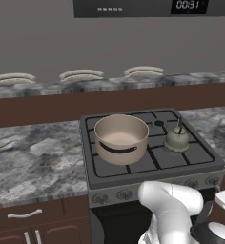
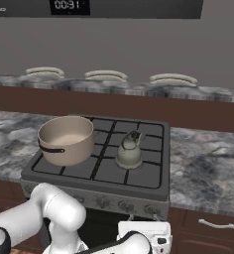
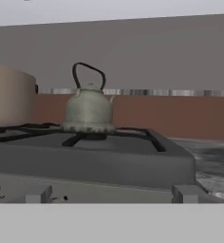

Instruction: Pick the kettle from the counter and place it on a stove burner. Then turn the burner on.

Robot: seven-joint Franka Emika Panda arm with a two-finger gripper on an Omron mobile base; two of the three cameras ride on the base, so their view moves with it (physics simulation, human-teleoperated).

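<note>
The small grey-green kettle (image 1: 176, 139) (image 2: 129, 153) (image 3: 89, 110) stands upright on the front right stove burner (image 3: 92, 136) of the dark gas cooktop, its thin dark handle arched up. Marbled counter (image 1: 33, 157) (image 2: 208, 168) flanks the stove on both sides. My gripper (image 2: 144, 224) hangs low in front of the stove, below the front panel and a little right of the kettle. The hand view looks level across the front edge at the kettle, with nothing between the fingers; the jaws stand open. Two control knobs (image 3: 38, 193) (image 3: 185, 192) sit just ahead on the front panel.
A large tan pot (image 1: 121, 138) (image 2: 66, 139) with a dark handle fills the front left burner, close beside the kettle. Stool backs show behind the raised back ledge. Wooden cabinets with silver handles (image 1: 24, 214) run below the counter.
</note>
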